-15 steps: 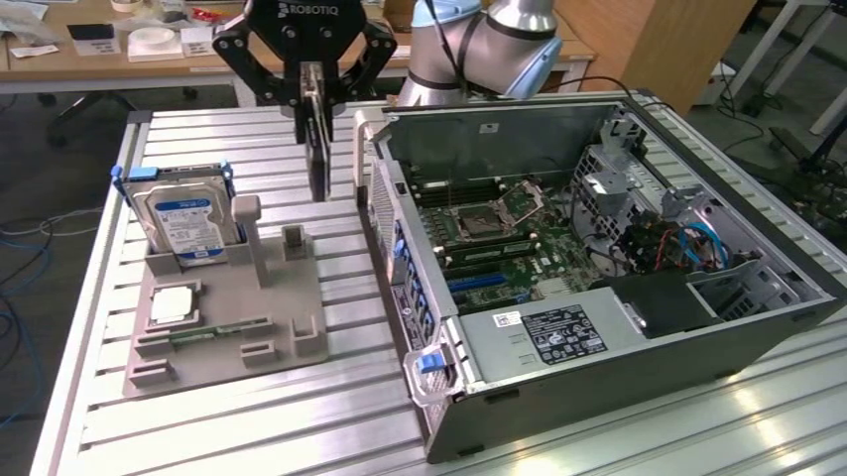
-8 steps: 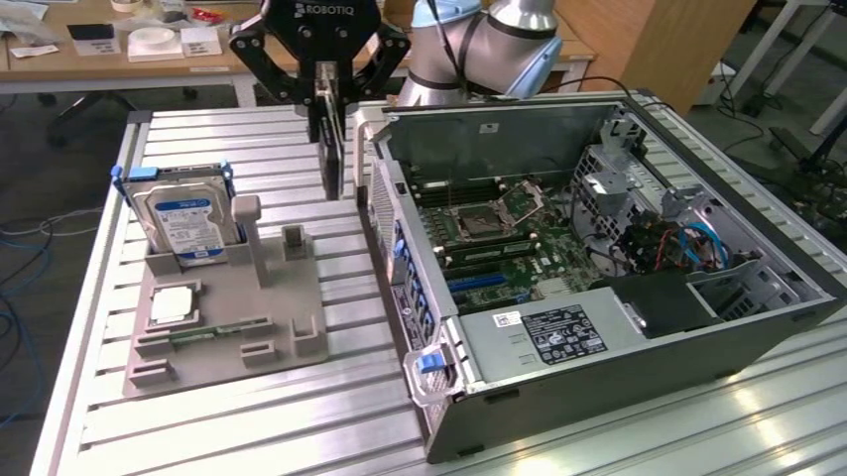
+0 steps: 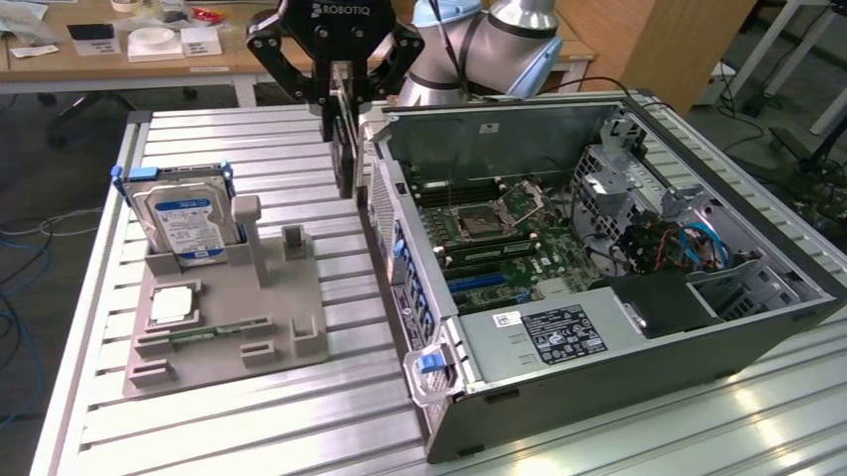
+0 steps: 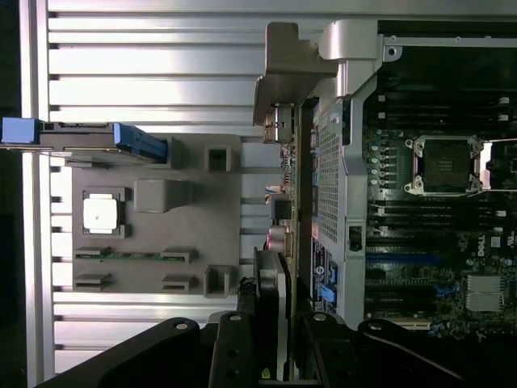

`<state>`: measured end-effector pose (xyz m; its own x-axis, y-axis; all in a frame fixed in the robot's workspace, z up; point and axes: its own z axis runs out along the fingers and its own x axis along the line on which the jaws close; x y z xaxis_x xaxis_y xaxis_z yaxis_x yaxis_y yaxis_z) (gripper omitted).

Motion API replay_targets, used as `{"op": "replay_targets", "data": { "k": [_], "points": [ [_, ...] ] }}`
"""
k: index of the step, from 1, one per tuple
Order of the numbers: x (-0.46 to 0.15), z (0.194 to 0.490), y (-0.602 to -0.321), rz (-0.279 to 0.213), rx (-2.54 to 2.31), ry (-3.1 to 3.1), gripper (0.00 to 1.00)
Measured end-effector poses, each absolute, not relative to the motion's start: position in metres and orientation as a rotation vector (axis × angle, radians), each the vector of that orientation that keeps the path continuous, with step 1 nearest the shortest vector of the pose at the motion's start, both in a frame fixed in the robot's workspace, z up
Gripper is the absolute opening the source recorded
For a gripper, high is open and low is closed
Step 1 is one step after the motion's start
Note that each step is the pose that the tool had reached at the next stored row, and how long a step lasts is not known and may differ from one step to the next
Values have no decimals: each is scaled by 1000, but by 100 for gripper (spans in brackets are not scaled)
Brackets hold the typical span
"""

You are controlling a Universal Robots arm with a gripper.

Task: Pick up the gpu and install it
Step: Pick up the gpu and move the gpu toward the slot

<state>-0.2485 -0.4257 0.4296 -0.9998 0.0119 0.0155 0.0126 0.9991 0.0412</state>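
Note:
My gripper (image 3: 341,111) is shut on the gpu (image 3: 345,164), a thin dark card that hangs on edge below the fingers. It is lifted above the slatted table, between the grey holder (image 3: 225,317) and the outer wall of the open computer case (image 3: 596,327). In the wrist view the gpu (image 4: 281,202) runs edge-on from my gripper (image 4: 279,343) to its silver bracket (image 4: 289,77), close beside the case wall (image 4: 331,162). The motherboard (image 4: 436,202) lies open inside the case.
The grey holder carries a hard drive (image 3: 185,218) with a blue-white label standing upright, a square processor chip (image 3: 173,305) and a narrow green memory stick (image 3: 185,339). Cables and drive cages crowd the case at the exterior view's right. A desk stands behind the table.

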Motion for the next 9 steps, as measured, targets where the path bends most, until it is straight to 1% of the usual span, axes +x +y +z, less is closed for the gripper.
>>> {"op": "replay_targets", "data": {
  "k": [9],
  "points": [
    [-235, 430, -426, -65, -19, -3126, 27]
  ]
}}
